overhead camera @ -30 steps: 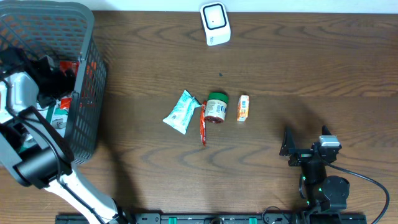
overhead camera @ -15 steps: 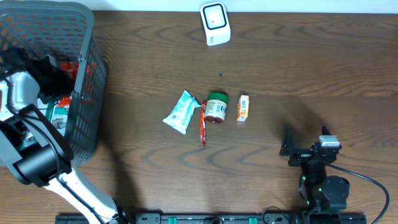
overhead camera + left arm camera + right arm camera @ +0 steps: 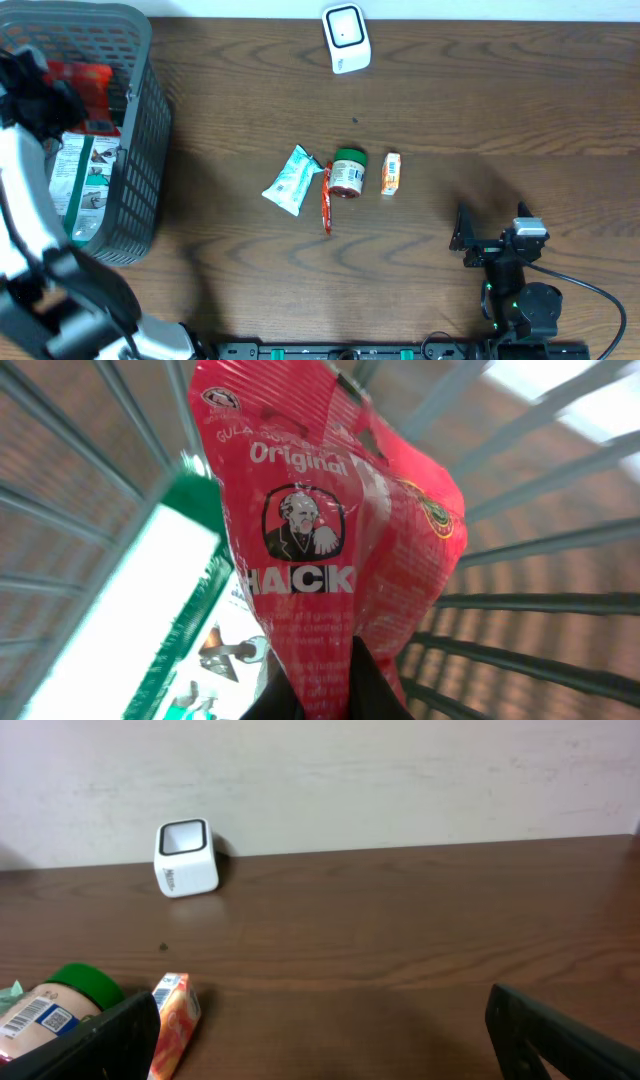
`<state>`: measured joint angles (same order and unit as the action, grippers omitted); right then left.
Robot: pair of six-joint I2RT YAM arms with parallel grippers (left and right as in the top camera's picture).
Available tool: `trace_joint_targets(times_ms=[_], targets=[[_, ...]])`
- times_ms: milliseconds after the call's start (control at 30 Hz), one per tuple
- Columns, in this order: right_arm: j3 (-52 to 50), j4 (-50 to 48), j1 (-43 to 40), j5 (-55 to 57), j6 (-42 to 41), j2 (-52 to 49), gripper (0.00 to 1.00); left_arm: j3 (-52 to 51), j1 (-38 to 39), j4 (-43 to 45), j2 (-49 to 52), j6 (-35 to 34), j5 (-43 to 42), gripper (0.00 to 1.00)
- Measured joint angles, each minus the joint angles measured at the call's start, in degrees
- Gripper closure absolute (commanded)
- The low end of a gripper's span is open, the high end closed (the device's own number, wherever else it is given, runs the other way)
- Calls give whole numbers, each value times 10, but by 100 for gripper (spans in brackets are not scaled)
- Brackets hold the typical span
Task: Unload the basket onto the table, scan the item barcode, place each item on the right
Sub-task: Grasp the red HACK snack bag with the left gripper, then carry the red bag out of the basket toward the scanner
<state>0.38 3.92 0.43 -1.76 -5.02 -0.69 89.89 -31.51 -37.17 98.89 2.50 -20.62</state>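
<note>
Left claw (image 3: 328, 685): clenched on the lower edge of the red bag (image 3: 330, 540), its dark fingers pinching the crinkled plastic at the bottom of the left wrist view
Red bag: glossy red, printed "Original" and "HACK" with a small portrait of a man between the two words; from overhead it shows inside the outline of the basket (image 3: 140, 120), toward its far end, just beside the left arm
Basket: grey mesh, at the left end of the table (image 3: 480, 110); its bars show to the left and right of the bag in the left wrist view
Green-and-white box (image 3: 82, 178): lies in the basket on the near side of the bag; whether the two touch cannot be told
Scanner (image 3: 345, 38): small white unit with a dark window, at the far edge of the table, well apart from the basket
Right claw (image 3: 468, 240): released, jaws spread wide, well above the table near its right front, grasping nothing
Middle of the table: a pale blue packet (image 3: 293, 180), a thin red sachet (image 3: 326, 198), a green-lidded jar (image 3: 348, 172) on its side and a small orange carton (image 3: 390, 173), in a loose row
Jar and sachet: touching or just beside each other; the carton stands apart to the right
</note>
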Motion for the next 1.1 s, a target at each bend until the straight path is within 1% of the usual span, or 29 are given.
trace_joint_targets(times_ms=[233,400,500,633,733,833,1000,1100], targets=[[0,0,0,0,0,0,1,0,0,-8,-127,-30,0,93],[0,0,0,0,0,0,1,0,0,-56,-209,-69,-3,93],[0,0,0,0,0,0,1,0,0,-78,-256,-85,-29,93],[0,0,0,0,0,0,1,0,7,-120,-307,-103,-95,93],[0,0,0,0,0,0,1,0,40,-181,-323,-112,-132,93],[0,0,0,0,0,0,1,-2,79,-228,-321,-116,-148,93],[0,0,0,0,0,0,1,-36,160,-243,-318,-117,-154,93],[0,0,0,0,0,0,1,-61,209,-243,-312,-117,-141,93]])
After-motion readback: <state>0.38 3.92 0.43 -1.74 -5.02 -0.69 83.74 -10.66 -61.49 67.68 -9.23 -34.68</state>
